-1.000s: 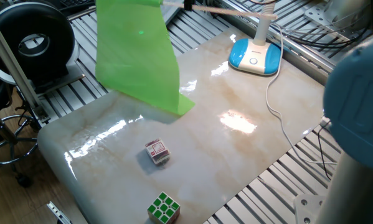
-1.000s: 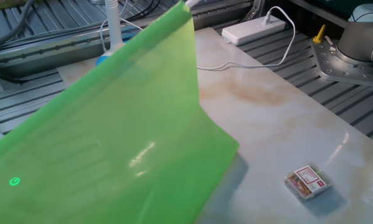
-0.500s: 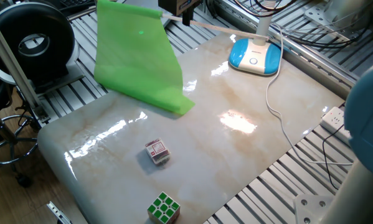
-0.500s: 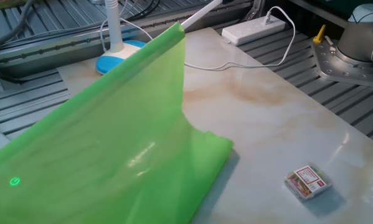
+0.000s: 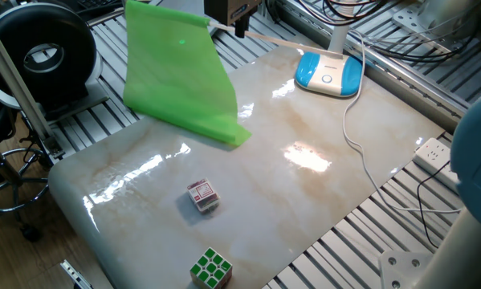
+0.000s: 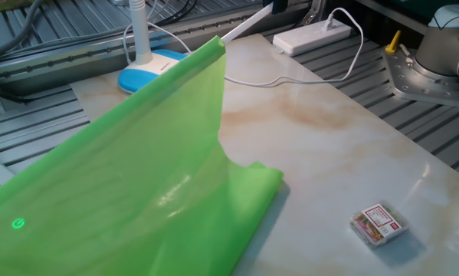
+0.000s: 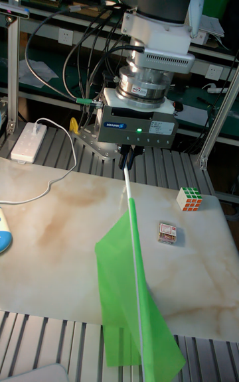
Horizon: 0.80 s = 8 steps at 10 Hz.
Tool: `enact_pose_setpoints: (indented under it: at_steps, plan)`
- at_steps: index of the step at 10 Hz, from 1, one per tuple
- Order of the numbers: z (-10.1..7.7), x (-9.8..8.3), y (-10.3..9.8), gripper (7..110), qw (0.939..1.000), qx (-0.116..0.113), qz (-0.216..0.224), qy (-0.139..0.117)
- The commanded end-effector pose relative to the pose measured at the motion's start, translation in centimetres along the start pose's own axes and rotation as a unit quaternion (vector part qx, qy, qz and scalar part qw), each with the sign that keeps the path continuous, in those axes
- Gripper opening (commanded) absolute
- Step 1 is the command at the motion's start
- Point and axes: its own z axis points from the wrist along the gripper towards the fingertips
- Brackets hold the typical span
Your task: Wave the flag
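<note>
Draping thin lime flag [image 7: 126,276], pincer [image 7: 129,154] clamping stick

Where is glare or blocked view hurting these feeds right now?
One fixed view: bright glare patches on the table. The other fixed view: the flag fills the left half, hiding the tabletop there. Tall fixed view: evenly lit, sharp on the gripper.

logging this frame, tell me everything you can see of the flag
The flag is a bright lime-green thin cloth sheet on a long thin white stick. The gripper is shut on the stick's bare end, holding it high and slanted over the marble-look table. The cloth hangs in soft folds, its lower corner draped on or just above the tabletop.
</note>
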Motion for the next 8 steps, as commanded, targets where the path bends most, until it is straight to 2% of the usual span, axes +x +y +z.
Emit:
enact_pose_setpoints:
  at_steps: [1,8]
  plan:
    - [0.25,0.06,0.41,7,0.9999,-0.011,0.002,-0.005]
    - [0.27,0.01,0.30,7,0.9998,-0.015,0.003,-0.010]
